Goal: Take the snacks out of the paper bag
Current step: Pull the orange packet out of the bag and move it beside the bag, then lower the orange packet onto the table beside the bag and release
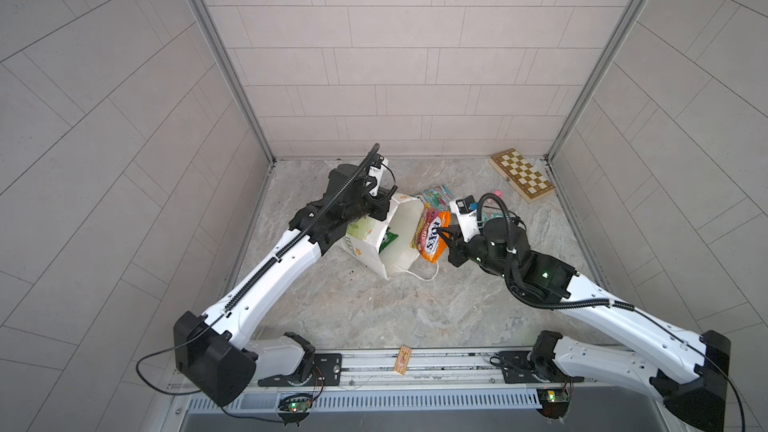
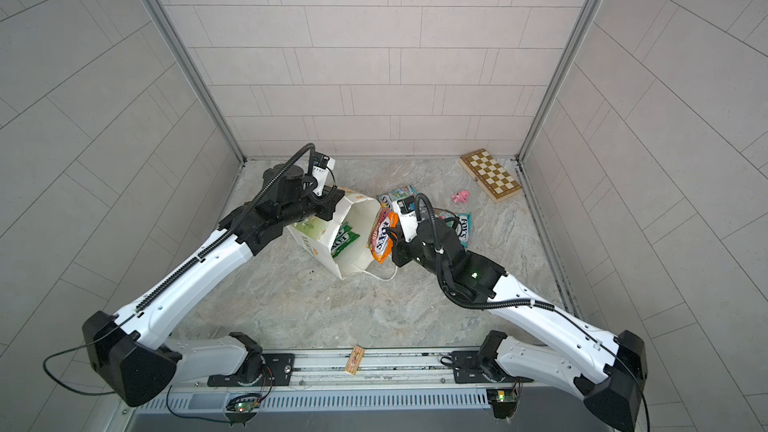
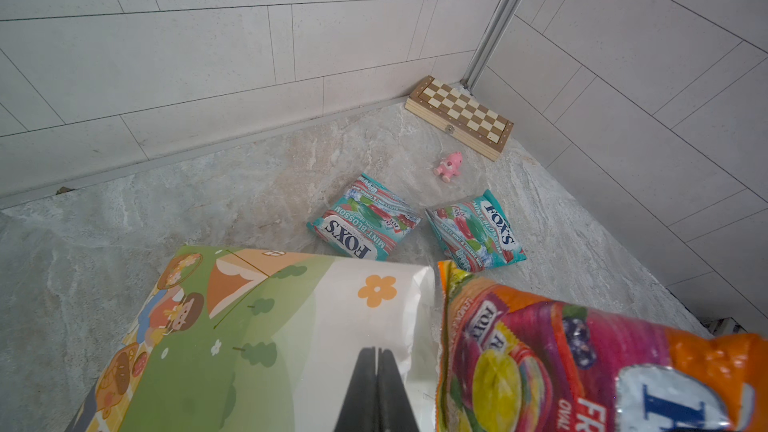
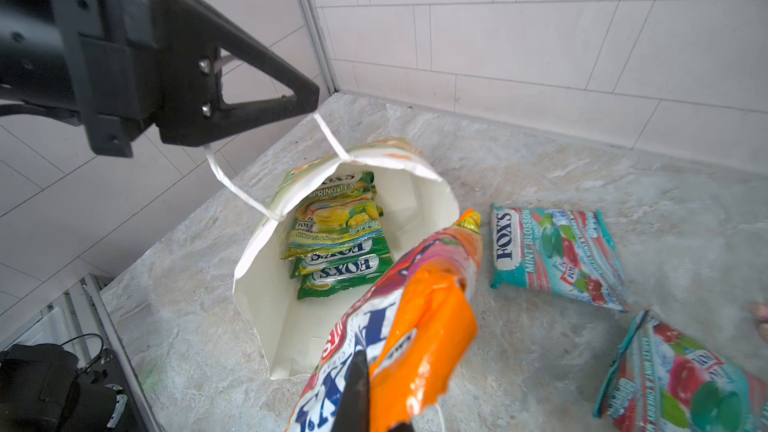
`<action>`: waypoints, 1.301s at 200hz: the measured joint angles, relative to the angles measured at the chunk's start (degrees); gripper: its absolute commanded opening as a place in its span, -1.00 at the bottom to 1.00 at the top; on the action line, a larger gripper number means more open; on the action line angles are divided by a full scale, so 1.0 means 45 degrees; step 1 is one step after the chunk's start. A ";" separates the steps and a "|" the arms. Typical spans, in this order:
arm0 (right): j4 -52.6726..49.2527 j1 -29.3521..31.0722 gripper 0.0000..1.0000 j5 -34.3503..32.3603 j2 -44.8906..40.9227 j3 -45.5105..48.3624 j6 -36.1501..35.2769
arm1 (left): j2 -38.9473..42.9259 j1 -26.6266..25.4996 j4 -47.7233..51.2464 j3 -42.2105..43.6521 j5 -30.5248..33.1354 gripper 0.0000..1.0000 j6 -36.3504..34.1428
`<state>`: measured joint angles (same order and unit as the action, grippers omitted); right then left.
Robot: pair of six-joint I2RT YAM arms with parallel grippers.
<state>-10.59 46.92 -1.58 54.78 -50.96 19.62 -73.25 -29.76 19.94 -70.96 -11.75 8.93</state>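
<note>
- One orange-pink packet (image 1: 432,234) is hanging just outside the mouth of the paper bag (image 4: 257,292); whether its lower edge is touching the table (image 1: 374,309) cannot be told.
- The right gripper (image 1: 450,238) is pinching it by the orange edge, jaws closed tight on the film.
- Inside the bag, a yellow-green packet (image 4: 336,214) is lying on top of green packets (image 4: 345,272).
- The bag is leaning with its mouth toward the right arm; the left gripper (image 4: 309,101) is holding it so, jaws fully closed on the cord handle (image 4: 328,135).
- Two teal-red packets (image 3: 363,218) are resting on the table just beyond the bag.
- Step in hand, by judgement: carrying the extracted packet to set-down.
- The next move is calling for a bare patch near the teal-red pair, a release there, then a return into the mouth.
- A pink toy (image 3: 449,166) and a chessboard (image 3: 461,116) are sitting well apart, toward the far corner.
</note>
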 measured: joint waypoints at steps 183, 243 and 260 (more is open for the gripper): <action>-0.0646 -0.4357 -1.00 0.2021 0.1107 0.1846 0.0432 | 0.0136 -0.0005 -0.0121 0.0083 -0.0146 -1.00 0.0000; 0.2273 -0.4357 -1.00 0.4104 0.3711 0.1841 0.1617 | 0.0160 -0.0005 -0.0287 0.0117 -0.0155 -1.00 0.0000; 0.3065 -0.4357 -1.00 0.4716 0.4396 0.1841 0.2001 | 0.0165 -0.0005 -0.0291 0.0121 -0.0151 -1.00 0.0000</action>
<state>3.20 27.31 19.64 74.56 -42.68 28.62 -72.51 -29.78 18.63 -70.41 -12.43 8.93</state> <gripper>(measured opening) 0.056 0.058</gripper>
